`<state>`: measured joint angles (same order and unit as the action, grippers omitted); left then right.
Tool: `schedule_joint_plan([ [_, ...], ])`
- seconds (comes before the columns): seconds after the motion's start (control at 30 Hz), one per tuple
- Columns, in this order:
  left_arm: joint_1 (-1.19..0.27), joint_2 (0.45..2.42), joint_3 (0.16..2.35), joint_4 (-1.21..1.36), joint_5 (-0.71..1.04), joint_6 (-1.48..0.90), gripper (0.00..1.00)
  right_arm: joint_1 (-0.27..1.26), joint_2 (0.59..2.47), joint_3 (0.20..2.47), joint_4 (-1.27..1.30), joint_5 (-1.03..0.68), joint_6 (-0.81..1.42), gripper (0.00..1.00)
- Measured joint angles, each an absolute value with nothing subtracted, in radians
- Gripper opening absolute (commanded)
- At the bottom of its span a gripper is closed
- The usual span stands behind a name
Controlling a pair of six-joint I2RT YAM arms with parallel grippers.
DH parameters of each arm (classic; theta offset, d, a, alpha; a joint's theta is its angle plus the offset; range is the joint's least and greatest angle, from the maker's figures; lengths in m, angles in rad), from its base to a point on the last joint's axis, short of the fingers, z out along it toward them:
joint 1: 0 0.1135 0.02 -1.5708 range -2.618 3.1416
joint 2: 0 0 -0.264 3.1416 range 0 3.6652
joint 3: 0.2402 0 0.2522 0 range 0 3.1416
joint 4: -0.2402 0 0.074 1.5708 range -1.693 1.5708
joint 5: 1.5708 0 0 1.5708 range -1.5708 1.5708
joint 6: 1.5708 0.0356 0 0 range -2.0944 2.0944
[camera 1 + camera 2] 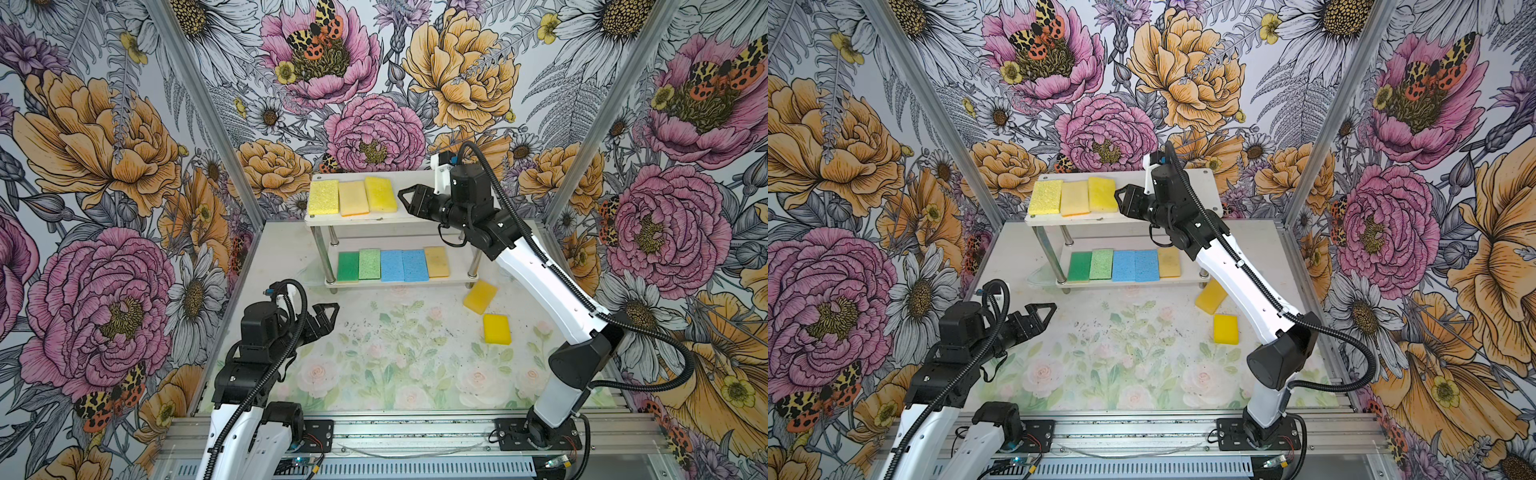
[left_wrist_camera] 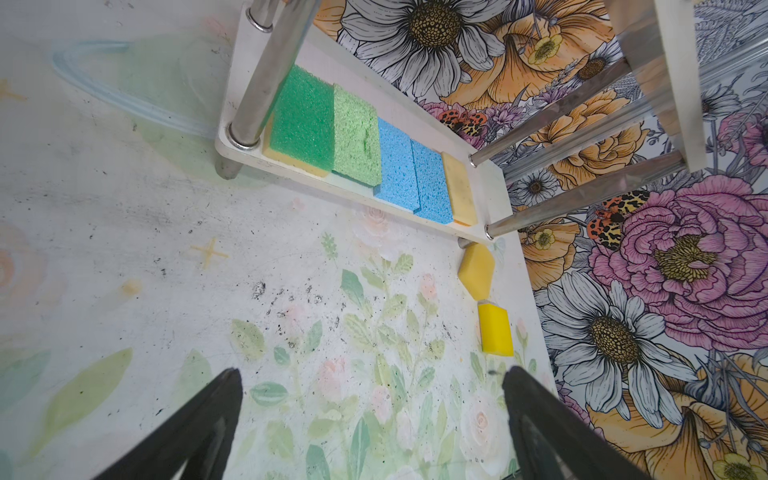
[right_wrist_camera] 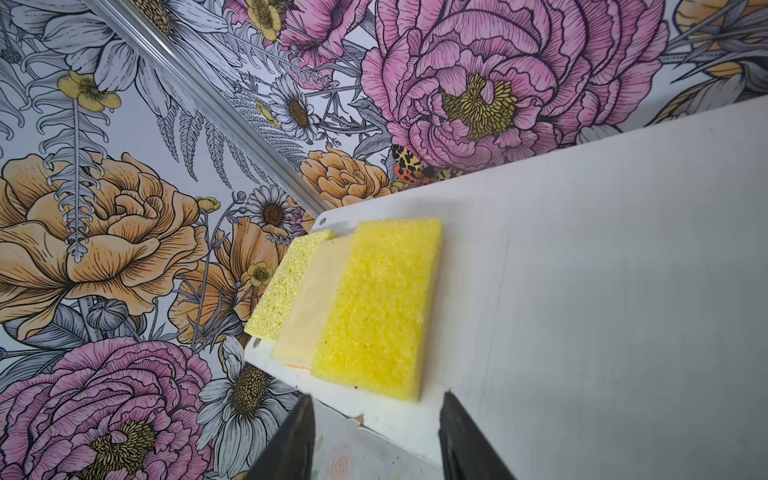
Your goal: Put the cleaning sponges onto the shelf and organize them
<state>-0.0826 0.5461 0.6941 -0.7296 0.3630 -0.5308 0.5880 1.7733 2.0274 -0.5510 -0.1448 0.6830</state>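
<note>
Right wrist view: holding the right gripper [image 3: 376,409] parted and empty at the front edge of the top board of the shelf [image 3: 582,270], just short of a bright yellow sponge [image 3: 374,307] lying flat there. Seeing that sponge touching a pale yellow sponge [image 3: 316,303], itself touching a speckled yellow sponge [image 3: 282,286] at the board's left end. Finding, in both top views, five more lying side by side along the lower board: dark green sponge [image 1: 348,266], light green sponge [image 1: 369,264], blue sponge [image 1: 392,266], second blue sponge [image 1: 414,266], tan sponge [image 1: 436,262]. Holding the left gripper [image 1: 326,313] wide apart and empty above the tabletop [image 1: 374,332] near its left edge. Noting an angled yellow sponge [image 1: 480,296] on the tabletop just beside the shelf's front right leg, and a squarer yellow sponge [image 1: 497,329] lying near it.
</note>
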Motion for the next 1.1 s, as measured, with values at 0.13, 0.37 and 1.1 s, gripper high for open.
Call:
schedule_joint_plan([
  [0.13, -0.083, 0.550, 0.694, -0.730, 0.363, -0.531, 0.99, 0.569, 1.866, 2.119, -0.580, -0.208, 0.684, 0.51],
  [0.37, -0.083, 0.557, 0.694, -0.730, 0.363, -0.531, 0.99, 0.571, 1.961, 2.210, -0.621, -0.286, 0.688, 0.51],
  [1.1, -0.076, 0.558, 0.694, -0.730, 0.364, -0.524, 0.99, 0.593, 1.933, 2.192, -0.656, -0.213, 0.713, 0.00],
])
